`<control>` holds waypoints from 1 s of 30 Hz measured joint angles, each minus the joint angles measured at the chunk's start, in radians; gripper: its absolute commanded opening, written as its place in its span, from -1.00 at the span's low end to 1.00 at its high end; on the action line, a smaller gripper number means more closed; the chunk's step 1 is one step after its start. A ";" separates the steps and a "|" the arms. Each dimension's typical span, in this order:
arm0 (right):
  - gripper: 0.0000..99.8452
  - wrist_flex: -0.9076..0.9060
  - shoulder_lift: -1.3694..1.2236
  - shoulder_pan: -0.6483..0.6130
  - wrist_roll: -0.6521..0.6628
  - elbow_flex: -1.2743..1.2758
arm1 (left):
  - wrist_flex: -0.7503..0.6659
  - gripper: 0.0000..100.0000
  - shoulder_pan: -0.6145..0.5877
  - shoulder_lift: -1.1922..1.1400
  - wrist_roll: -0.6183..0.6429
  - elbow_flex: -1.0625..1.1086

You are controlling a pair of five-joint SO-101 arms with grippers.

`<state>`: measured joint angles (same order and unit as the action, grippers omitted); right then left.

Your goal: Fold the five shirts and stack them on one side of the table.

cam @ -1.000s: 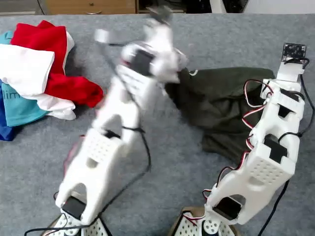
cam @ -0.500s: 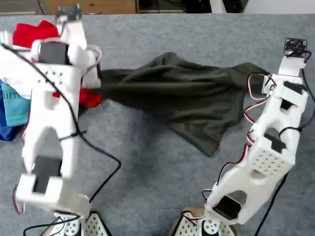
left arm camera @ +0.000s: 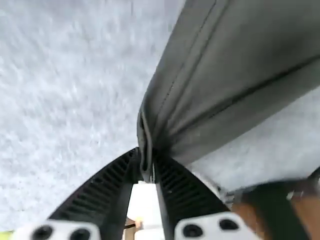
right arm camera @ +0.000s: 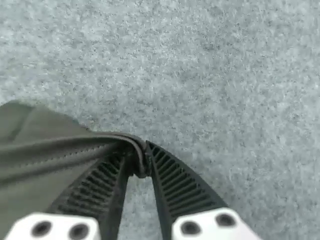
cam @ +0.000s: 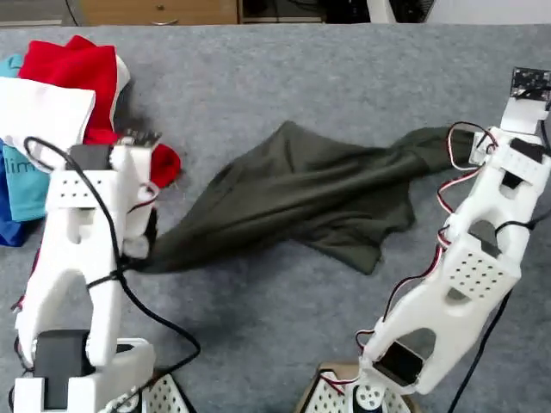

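Observation:
A dark olive shirt (cam: 301, 194) is stretched across the middle of the grey table between the two arms. My left gripper (left arm camera: 146, 167) is shut on one bunched edge of the olive shirt (left arm camera: 235, 85), near the table's left front (cam: 146, 249). My right gripper (right arm camera: 141, 162) is shut on the opposite edge of the olive shirt (right arm camera: 45, 150), at the table's right side (cam: 465, 142). A heap of other shirts, red (cam: 73, 73), white (cam: 39, 116), teal (cam: 21, 185) and dark blue, lies at the far left.
The grey felt table (cam: 362, 69) shows bare at the back and in the front middle. Cables hang from both arm bases. A wooden cabinet (cam: 155, 10) stands behind the table's far edge.
The left arm has swung from the middle out to the left and then toward the front, dragging the olive shirt's edge with it and spreading the shirt out. The right arm has barely shifted.

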<state>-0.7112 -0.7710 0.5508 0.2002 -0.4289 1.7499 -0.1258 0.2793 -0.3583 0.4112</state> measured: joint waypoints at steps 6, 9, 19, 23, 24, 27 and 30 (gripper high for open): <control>-1.00 -0.086 -0.094 0.020 0.000 -0.157 | 0.000 -0.96 -0.265 -0.026 -0.249 0.034; -1.00 -0.133 -0.158 0.038 -0.009 -0.256 | 0.000 -0.96 -0.382 -0.054 -0.318 0.020; -1.00 -0.327 -0.368 0.118 -0.127 -0.675 | 0.000 -0.96 -0.519 -0.187 -0.358 -0.084; -1.00 -0.396 -0.427 0.117 -0.104 -0.801 | 0.000 -0.96 -0.528 -0.241 -0.358 -0.104; -1.00 -0.411 -0.443 0.117 -0.101 -0.830 | 0.000 -0.96 -0.512 -0.247 -0.353 -0.104; -1.00 -0.445 -0.483 0.117 -0.101 -0.902 | 0.000 -0.96 -0.410 -0.253 -0.293 -0.109; -1.00 -0.468 -0.506 0.117 -0.101 -0.957 | 0.000 -0.96 -0.233 -0.253 -0.201 -0.149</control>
<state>-1.1792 -1.2774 0.6674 0.0990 -1.3863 1.7499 -0.3590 0.0261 -0.5593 0.2624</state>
